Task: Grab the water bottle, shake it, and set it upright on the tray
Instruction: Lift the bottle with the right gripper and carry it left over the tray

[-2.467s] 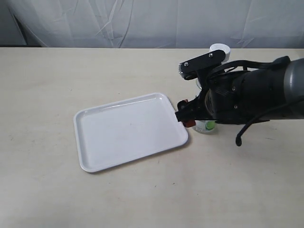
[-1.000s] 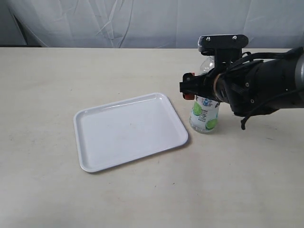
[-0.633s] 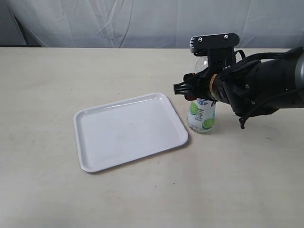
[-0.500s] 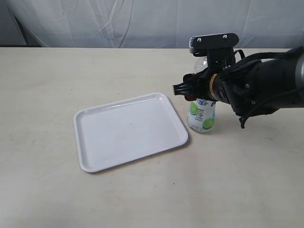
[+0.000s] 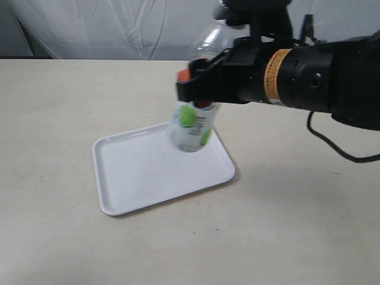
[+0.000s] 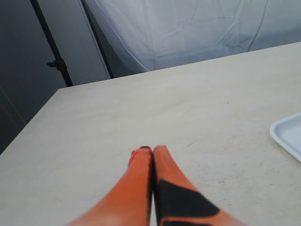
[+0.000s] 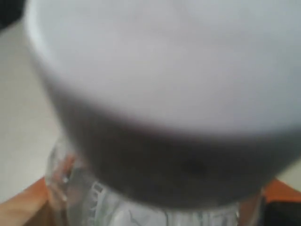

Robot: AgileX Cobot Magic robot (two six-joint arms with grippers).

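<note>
The water bottle (image 5: 191,124) hangs tilted and blurred in the air above the right end of the white tray (image 5: 136,172), its base clear of the tray floor. My right gripper (image 5: 199,89) is shut on the bottle's upper body; one orange fingertip (image 5: 183,76) shows at its side. In the right wrist view the bottle's white cap (image 7: 164,61) fills the picture, with the clear body (image 7: 141,207) below it between orange fingers (image 7: 28,205). My left gripper (image 6: 152,149) is shut on nothing, well above the bare table (image 6: 141,108); it is out of the exterior view.
The tray lies flat on the beige table (image 5: 59,107), and a corner of the tray (image 6: 289,136) shows in the left wrist view. A pale cloth backdrop (image 5: 119,27) hangs behind the table. The right arm's black body (image 5: 309,77) stretches across the table's right half.
The right gripper has lifted the bottle off the table beside the tray and swung it up and left over the tray's right end, tilting it. The tray has not moved.
</note>
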